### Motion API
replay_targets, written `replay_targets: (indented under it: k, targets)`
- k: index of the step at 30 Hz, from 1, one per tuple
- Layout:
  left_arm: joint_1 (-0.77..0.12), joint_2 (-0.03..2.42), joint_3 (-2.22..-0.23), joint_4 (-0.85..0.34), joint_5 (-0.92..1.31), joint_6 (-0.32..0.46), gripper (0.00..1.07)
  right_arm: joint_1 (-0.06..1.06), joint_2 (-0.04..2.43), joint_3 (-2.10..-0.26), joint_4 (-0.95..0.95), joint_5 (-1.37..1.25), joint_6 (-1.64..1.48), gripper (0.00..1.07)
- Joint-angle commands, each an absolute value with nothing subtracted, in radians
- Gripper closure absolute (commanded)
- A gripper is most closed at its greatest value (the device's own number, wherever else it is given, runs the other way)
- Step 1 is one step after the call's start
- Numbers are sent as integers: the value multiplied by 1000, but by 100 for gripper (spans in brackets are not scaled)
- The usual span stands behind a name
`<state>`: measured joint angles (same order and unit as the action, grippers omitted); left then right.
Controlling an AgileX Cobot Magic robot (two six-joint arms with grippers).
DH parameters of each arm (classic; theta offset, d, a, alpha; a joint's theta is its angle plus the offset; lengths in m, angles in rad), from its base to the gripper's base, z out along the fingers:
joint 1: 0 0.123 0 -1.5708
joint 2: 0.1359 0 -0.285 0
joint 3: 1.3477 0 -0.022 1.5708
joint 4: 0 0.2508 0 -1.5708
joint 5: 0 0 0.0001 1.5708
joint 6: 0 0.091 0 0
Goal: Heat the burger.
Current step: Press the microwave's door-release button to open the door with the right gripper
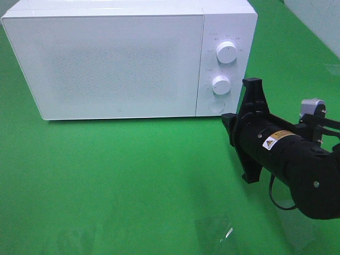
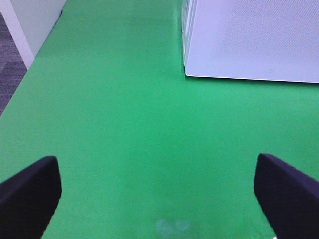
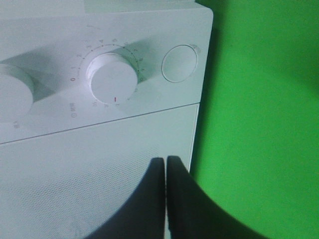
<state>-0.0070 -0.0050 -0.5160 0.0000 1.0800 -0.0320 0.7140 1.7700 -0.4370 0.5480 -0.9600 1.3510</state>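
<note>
From the high camera, a white microwave (image 1: 122, 58) stands on the green counter (image 1: 106, 186) with its door (image 1: 106, 64) closed. On its control panel (image 1: 226, 32) sit an upper dial (image 1: 227, 52), a lower dial (image 1: 221, 84) and a round button (image 1: 216, 106). The black right arm (image 1: 287, 154) points at the panel's lower corner, and its own bulk hides its fingers here.

The left wrist camera shows the left end effector (image 2: 158, 191) with its fingers spread wide apart. Only bare green counter lies between them, and a corner of the microwave lies well ahead.

The right wrist camera shows the right end effector (image 3: 166, 162) with its two dark fingers pressed together, clamped on nothing. It is close before the door, near the seam with the control panel (whether the tips touch the door I cannot tell).

The burger shows in no view, so where it lies relative to either end effector cannot be told.
</note>
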Motion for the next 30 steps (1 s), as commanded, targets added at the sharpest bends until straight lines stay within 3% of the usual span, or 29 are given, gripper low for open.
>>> replay_targets:
  k: [1,10,30]
  targets:
    - [-4,-9,-516,0,1066,-29,5,710,1804,-463,545,-957,1368,107]
    - [-4,-9,-516,0,1066,-29,5,710,1901,-521,558,-976,1382,107]
    - [-4,-9,-516,0,1066,-29,5,550,2040,-719,477,-971,1342,107]
